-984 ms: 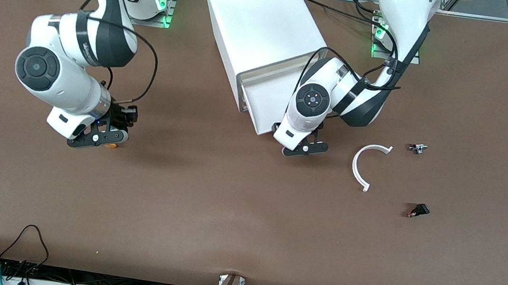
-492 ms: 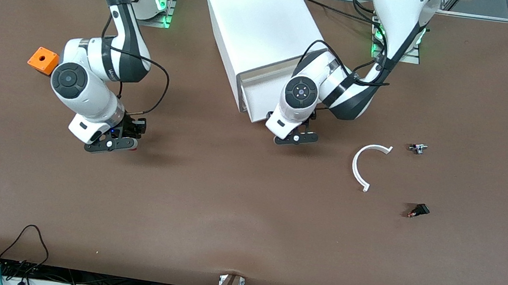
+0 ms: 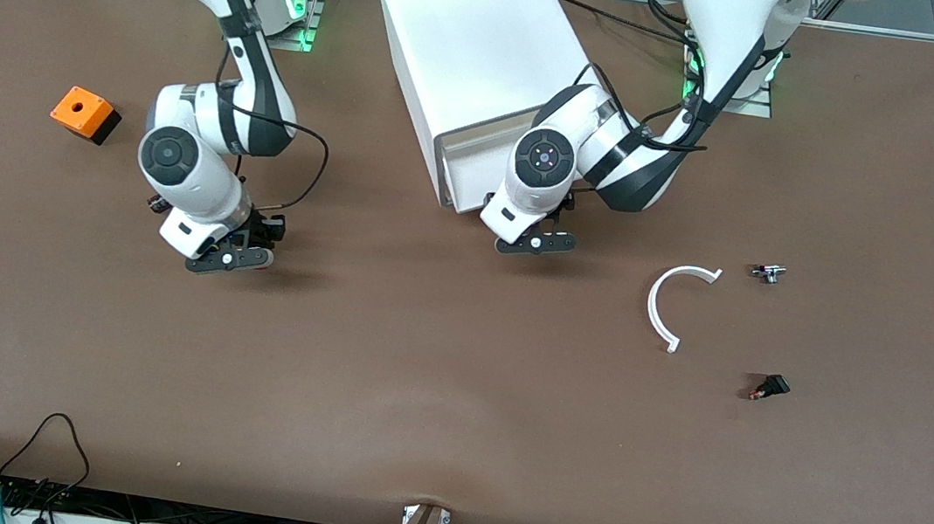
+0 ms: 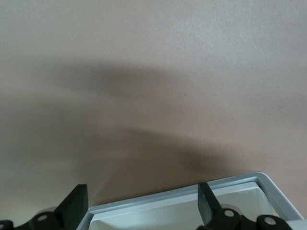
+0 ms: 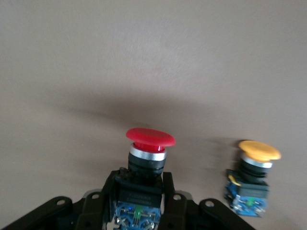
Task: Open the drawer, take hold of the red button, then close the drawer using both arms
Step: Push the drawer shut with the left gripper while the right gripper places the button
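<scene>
The drawer (image 3: 475, 177) sticks a short way out of the white cabinet (image 3: 484, 35). My left gripper (image 3: 535, 243) is open just in front of the drawer's front. In the left wrist view its black fingers (image 4: 76, 206) flank the drawer's front rim (image 4: 182, 199). My right gripper (image 3: 228, 258) is shut on the button (image 5: 150, 137) over the table toward the right arm's end. The button's red cap points away from the jaws, which clamp its black body. An orange-capped button (image 5: 259, 151) stands on the table beside it.
An orange box (image 3: 82, 113) sits toward the right arm's end. A white curved piece (image 3: 706, 275), a small metal part (image 3: 768, 273) and a small black part (image 3: 769, 387) lie toward the left arm's end.
My left gripper has moved toward the cabinet and the drawer has slid farther in. My right gripper has moved toward the table's middle with the red button, uncovering the orange box.
</scene>
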